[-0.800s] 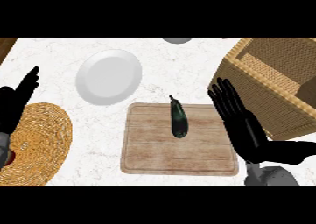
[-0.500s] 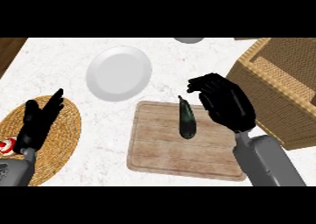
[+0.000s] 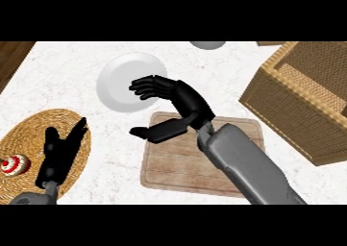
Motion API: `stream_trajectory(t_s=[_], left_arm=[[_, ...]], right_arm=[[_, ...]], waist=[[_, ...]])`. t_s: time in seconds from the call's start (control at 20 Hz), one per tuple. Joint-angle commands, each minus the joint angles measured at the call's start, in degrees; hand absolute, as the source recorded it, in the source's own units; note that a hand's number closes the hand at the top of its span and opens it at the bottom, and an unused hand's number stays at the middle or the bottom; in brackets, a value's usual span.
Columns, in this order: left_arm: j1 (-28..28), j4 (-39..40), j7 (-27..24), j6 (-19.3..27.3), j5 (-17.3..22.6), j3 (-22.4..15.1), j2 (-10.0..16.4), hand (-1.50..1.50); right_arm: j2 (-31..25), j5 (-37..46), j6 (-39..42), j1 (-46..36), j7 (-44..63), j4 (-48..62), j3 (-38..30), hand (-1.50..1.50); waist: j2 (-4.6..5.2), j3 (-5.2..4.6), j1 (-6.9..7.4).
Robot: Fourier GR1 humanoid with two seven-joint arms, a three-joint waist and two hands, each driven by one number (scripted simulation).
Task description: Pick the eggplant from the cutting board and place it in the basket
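Note:
The wooden cutting board [image 3: 176, 168] lies in the middle of the counter. No eggplant shows on it; my right forearm and hand cover the board's upper middle, where it would lie. My right hand [image 3: 183, 103] hovers over the board's far left corner, fingers [image 3: 151, 86] bent over the plate's edge and thumb spread wide below them, with nothing seen in the gap. The woven basket [image 3: 303, 103] stands at the right, past the board. My left hand [image 3: 59, 153] rests with straight fingers over the round woven mat.
A white plate [image 3: 122, 79] lies just beyond the board's left corner. A round straw mat [image 3: 19, 139] at the left carries a small red and white object [image 3: 15, 164]. A grey bowl [image 3: 208, 44] peeks in at the top. The counter's edge runs down the upper left.
My right hand has swung left and now sits over the board's far left corner with its thumb spread. The eggplant, visible before, is now hidden. The left hand stays over the mat.

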Motion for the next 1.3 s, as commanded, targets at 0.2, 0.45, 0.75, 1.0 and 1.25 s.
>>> stream_trajectory(t_s=[0.2, 0.45, 0.75, 1.0, 1.25], left_arm=[[5.0, 1.0, 0.6, 0.0, 0.8, -0.2, -1.1, 0.0], [6.2, -1.1, 1.0, -0.5, 1.0, 0.0, -0.6, 0.0], [5.3, 0.1, 0.6, -1.6, 1.1, 0.8, -0.5, 0.0], [5.1, 0.5, -0.2, -0.4, 0.1, 1.3, -1.3, 0.0], [8.2, -1.7, -0.3, -2.1, 0.5, 0.9, -1.2, 0.0]], right_arm=[[-15.9, 16.0, 1.4, -17.0, 16.0, 6.1, 5.3, -1.5], [-24.1, 14.7, 17.7, -27.5, 21.5, 9.6, 4.4, -1.5], [-29.1, 9.5, 39.5, -36.5, 22.8, 16.6, 2.8, -1.5], [-30.3, 7.1, 54.1, -39.8, 24.9, 21.0, 3.2, -1.5], [-28.0, 10.9, 57.3, -40.2, 23.3, 23.9, 3.7, -1.5]], waist=[[-0.71, -0.49, -2.14], [-0.26, -0.33, -1.72], [0.34, -0.35, -1.48], [0.24, -0.33, -2.15], [0.15, -0.27, -1.96]])
